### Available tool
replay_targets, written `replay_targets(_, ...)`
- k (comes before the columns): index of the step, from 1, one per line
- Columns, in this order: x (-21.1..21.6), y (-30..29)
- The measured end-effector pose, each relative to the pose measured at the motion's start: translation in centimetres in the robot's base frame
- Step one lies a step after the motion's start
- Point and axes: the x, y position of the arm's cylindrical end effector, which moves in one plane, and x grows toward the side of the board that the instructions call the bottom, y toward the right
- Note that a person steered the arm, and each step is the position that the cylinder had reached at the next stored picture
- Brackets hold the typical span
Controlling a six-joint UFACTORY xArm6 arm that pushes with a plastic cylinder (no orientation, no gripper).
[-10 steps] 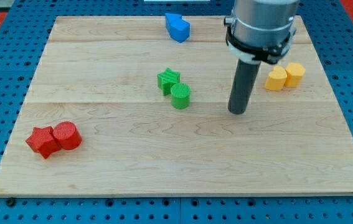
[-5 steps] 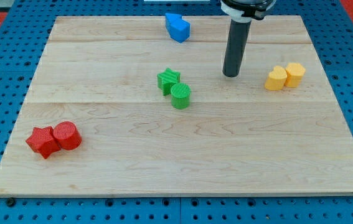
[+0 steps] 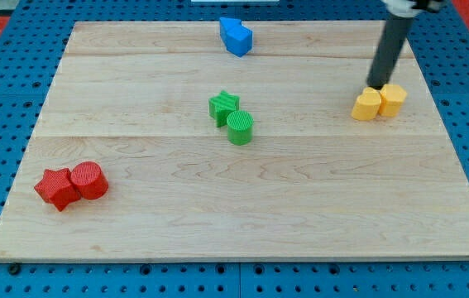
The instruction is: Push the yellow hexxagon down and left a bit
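**Tip at the far side of the yellow pair**

At the right side of the wooden board (image 3: pixel 217 215), my tip (image 3: pixel 376 85) stands just beyond the two yellow blocks, touching or almost touching their far edge where they meet. The arm has no gripper, only the dark rod, so nothing is grasped. The yellow hexagon (image 3: pixel 366 105) lies on the right of the pair, pressed against the yellow cylinder (image 3: pixel 393 98). Near the middle, a green star (image 3: pixel 224 106) touches a green cylinder (image 3: pixel 240 127). A blue block (image 3: pixel 236 36) sits by the far edge. Near the left corner, a red star (image 3: pixel 55 188) abuts a red cylinder (image 3: pixel 89 180).
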Motion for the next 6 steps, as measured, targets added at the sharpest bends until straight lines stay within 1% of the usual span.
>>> replay_targets(1,0.2,0.4)
replay_targets(2,4.6,1.3)
replay_targets(4,13.6,0.5)
replay_targets(5,14.2,-0.2)
replay_targets(6,11.9,-2.6)
